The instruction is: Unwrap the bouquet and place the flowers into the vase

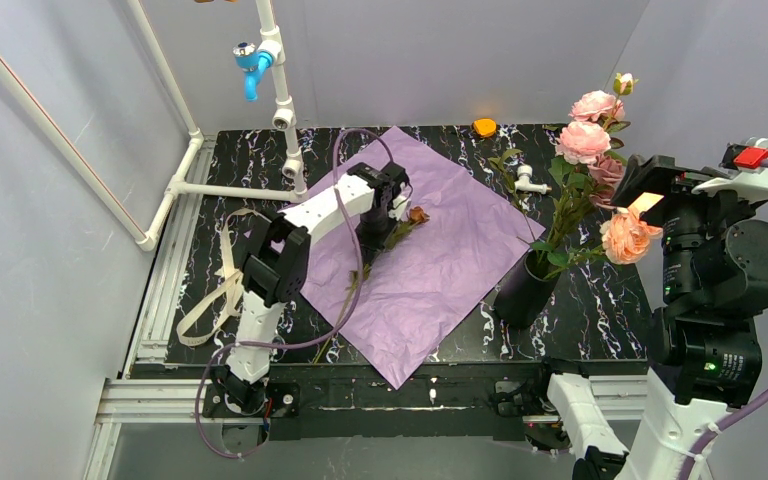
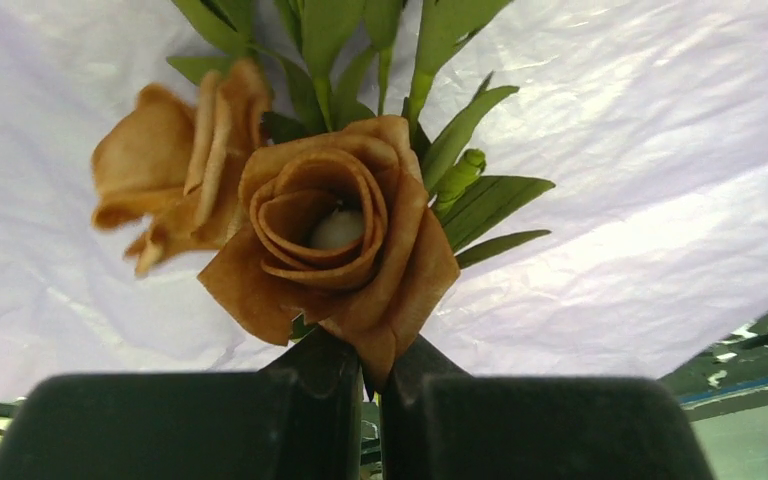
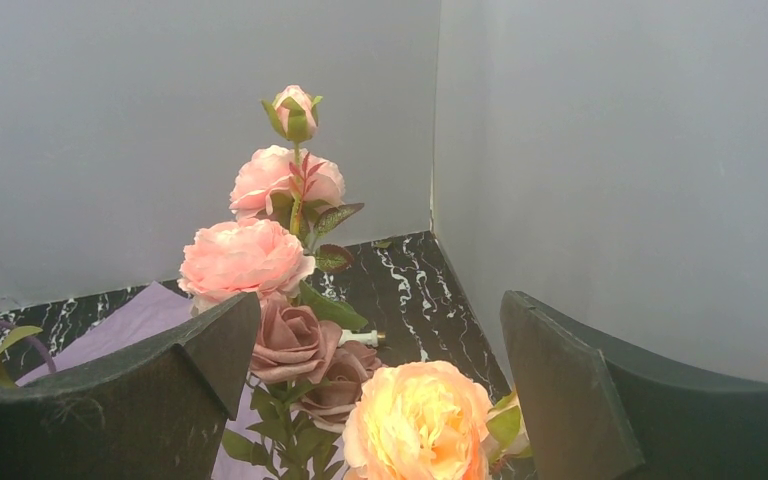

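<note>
A loose beige ribbon (image 1: 226, 250) lies in loops at the far left of the black tabletop (image 1: 610, 300), which is veined with white. Just beside it runs a frame of white plastic pipe (image 1: 230, 190), with a blue fitting (image 1: 251, 62) high on its upright. The left arm reaches from there over a crinkled sheet of lilac wrapping paper (image 1: 450, 270), spread flat across the middle of the tabletop. The left tool (image 1: 378, 232) points down at this sheet. In the left wrist view its two dark fingers (image 2: 290, 410) are pressed together right under the rusty-brown fabric roses (image 2: 330, 240). The petals hide the stem where it passes between them. There are two of these blooms, with green leaves behind them. From above, their long green stem (image 1: 345, 295) trails over the paper toward the near edge.

Past the sheet's far corner sit a small orange object (image 1: 484, 127) and a white pipe fitting (image 1: 528, 182). Right of the paper, near its edge, stands the matte black cylindrical vase (image 1: 520, 295). It holds pale pink fabric roses (image 1: 583, 140) rising to a bud, dusky mauve roses (image 3: 295, 340) lower down, and a large peach rose (image 1: 628, 238) leaning right. The right tool (image 3: 380, 320) hangs raised at the far right, its dark fingers (image 3: 160, 390) spread wide and gripping nothing. In its wrist view the peach rose shows between them.
</note>
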You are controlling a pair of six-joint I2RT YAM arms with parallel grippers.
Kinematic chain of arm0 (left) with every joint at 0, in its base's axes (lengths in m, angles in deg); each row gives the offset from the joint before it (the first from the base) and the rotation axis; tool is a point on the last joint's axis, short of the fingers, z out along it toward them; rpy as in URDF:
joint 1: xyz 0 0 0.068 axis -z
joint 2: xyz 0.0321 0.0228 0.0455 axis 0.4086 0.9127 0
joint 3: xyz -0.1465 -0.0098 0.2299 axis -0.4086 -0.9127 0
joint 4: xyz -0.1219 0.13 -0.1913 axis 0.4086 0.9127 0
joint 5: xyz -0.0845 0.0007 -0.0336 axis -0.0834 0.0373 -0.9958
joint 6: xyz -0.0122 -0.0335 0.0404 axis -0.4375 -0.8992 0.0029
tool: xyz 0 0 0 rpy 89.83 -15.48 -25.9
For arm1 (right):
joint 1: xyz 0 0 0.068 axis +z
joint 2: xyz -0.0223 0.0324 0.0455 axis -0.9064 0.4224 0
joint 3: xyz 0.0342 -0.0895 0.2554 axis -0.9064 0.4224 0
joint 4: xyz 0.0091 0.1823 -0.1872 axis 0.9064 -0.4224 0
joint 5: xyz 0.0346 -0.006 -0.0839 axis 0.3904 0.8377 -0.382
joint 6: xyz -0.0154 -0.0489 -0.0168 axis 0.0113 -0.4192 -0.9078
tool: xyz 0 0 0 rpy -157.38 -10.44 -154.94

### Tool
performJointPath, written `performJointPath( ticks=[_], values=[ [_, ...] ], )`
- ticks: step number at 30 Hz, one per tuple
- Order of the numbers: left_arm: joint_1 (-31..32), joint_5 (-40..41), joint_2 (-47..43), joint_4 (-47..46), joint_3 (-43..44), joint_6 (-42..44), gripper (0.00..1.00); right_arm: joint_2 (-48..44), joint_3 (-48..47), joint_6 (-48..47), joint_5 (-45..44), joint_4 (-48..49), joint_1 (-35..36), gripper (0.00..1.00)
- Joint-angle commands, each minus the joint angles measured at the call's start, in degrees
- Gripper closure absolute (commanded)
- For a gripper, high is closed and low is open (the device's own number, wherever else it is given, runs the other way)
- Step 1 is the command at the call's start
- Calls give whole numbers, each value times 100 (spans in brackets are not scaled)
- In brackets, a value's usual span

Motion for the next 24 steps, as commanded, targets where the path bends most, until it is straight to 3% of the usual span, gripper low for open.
performJointPath(
  ticks=[1,10,16,21,24],
  values=[
    [-152,-101,-1282,-121,346,-23,100,-99,-158,7,-37,187,-28,0],
    [-509,-658,-3099,-1588,394,-293,100,-118,-240,98,82,234,-24,0],
    [-515,-1151,-4415,-4063,-264,-554,100,-175,-223,169,296,364,-28,0],
    [-506,-1924,-4474,-4694,547,-918,100,-113,-410,201,410,388,-28,0],
    [-495,-2845,-4435,-5306,780,-1340,100,-82,-494,240,515,463,-28,0]
  ],
)
